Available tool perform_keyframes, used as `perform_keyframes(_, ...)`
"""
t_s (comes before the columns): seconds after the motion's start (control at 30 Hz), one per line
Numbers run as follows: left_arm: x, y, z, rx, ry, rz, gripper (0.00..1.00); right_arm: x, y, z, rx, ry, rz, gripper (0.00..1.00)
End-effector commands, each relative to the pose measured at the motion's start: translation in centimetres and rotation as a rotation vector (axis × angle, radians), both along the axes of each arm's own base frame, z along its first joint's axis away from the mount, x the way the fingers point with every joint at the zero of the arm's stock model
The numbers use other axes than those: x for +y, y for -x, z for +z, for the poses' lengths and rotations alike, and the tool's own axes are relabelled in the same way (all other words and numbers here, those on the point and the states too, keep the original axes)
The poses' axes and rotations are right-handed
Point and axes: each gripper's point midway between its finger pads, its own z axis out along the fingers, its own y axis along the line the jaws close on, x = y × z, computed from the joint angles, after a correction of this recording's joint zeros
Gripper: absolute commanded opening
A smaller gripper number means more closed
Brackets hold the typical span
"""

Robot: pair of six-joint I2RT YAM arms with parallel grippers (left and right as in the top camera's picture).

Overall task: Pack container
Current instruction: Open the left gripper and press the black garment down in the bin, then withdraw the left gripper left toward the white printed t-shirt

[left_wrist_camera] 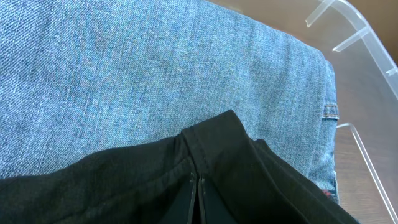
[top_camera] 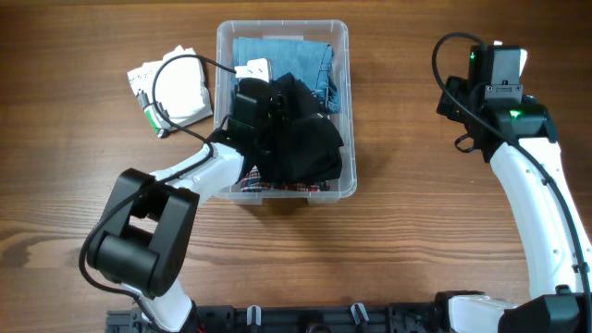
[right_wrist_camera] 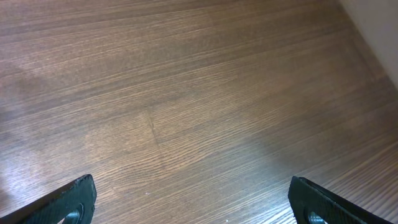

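Observation:
The clear plastic container [top_camera: 348, 111] stands at the table's middle back. Folded blue jeans [top_camera: 305, 57] lie in its far half, and a plaid cloth [top_camera: 277, 185] shows at its near wall. A black garment [top_camera: 305, 134] is draped over the near half. My left gripper [top_camera: 264, 106] is inside the container, shut on the black garment [left_wrist_camera: 236, 162] just above the jeans [left_wrist_camera: 124, 74]. The container's rim [left_wrist_camera: 367, 37] shows at upper right. My right gripper [right_wrist_camera: 193, 205] is open and empty over bare table, at the far right [top_camera: 495, 69].
A white folded cloth item [top_camera: 176, 88] with a cable across it lies on the table left of the container. The wooden table [right_wrist_camera: 186, 93] fills the right wrist view, with a pale edge at its top right corner.

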Motion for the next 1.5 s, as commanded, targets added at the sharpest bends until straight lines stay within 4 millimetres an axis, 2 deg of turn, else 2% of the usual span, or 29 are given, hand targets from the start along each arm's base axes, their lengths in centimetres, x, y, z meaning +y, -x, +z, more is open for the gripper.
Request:
perform_keyframes(0.0,-0.6,3.3,-6.2,0.160,-0.062,-0.047,0.04,-0.3,0.0,-0.1,0.004,0.014,-0.011,1.00)
perform_keyframes(0.13,-1.9,3.1,-0.6,0.045,-0.021,-0.076,0.04,-0.3,0.0,-0.1,0.004,0.014,-0.011,1.00)
perform_keyframes(0.2,-2.5,3.2,3.7,-0.040,0.013,-0.081,0.04,-0.3,0.0,-0.1,0.004,0.014,-0.011,1.00)
perform_keyframes(0.23,-2.6,3.3,5.1,-0.069,0.022,-0.080,0.04,-0.3,0.0,-0.1,0.005,0.014,-0.011,1.00)
perform_keyframes(0.27,-2.8,3.8,8.0,-0.126,0.041,-0.077,0.04,-0.3,0.0,-0.1,0.004,0.014,-0.011,1.00)
perform_keyframes(0.37,-3.3,4.8,11.0,-0.185,0.046,-0.106,0.04,-0.3,0.0,-0.1,0.004,0.014,-0.011,1.00)
perform_keyframes(0.43,-3.6,5.5,11.6,-0.192,0.027,-0.130,0.04,-0.3,0.0,-0.1,0.004,0.014,-0.011,1.00)
perform_keyframes(0.5,-4.0,6.2,10.8,-0.161,0.010,-0.147,0.04,-0.3,0.0,-0.1,0.004,0.014,-0.011,1.00)
perform_keyframes(0.6,-4.2,7.1,8.1,-0.074,-0.036,-0.165,0.04,-0.3,0.0,-0.1,0.004,0.014,-0.011,1.00)
perform_keyframes(0.87,-3.8,9.0,-2.4,0.194,-0.182,-0.190,0.04,-0.3,0.0,-0.1,0.004,0.014,-0.011,1.00)
perform_keyframes(0.93,-3.7,9.5,-4.5,0.243,-0.210,-0.197,0.04,-0.3,0.0,-0.1,0.004,0.014,-0.011,1.00)
perform_keyframes(1.03,-3.8,9.5,-4.7,0.247,-0.210,-0.196,0.04,-0.3,0.0,-0.1,0.004,0.014,-0.011,1.00)
perform_keyframes(1.13,-4.3,8.7,-1.1,0.156,-0.161,-0.193,0.04,-0.3,0.0,-0.1,0.005,0.014,-0.011,1.00)
perform_keyframes(1.2,-4.3,8.1,3.0,0.058,-0.118,-0.174,0.04,-0.3,0.0,-0.1,0.004,0.014,-0.011,1.00)
perform_keyframes(1.23,-3.8,7.8,6.5,-0.022,-0.092,-0.144,0.04,-0.3,0.0,-0.1,0.004,0.014,-0.011,1.00)
perform_keyframes(1.3,-2.7,7.5,10.5,-0.120,-0.068,-0.087,0.04,-0.3,0.0,-0.1,0.004,0.014,-0.011,1.00)
perform_keyframes(1.33,-1.5,7.4,13.2,-0.184,-0.054,-0.037,0.04,-0.3,0.0,-0.1,0.004,0.014,-0.011,1.00)
perform_keyframes(1.43,1.5,8.0,18.3,-0.292,-0.018,0.053,0.07,-0.3,0.0,-0.1,0.004,0.014,-0.011,1.00)
perform_keyframes(1.47,2.3,8.2,19.3,-0.310,-0.007,0.068,0.07,-0.3,0.0,-0.1,0.004,0.014,-0.011,1.00)
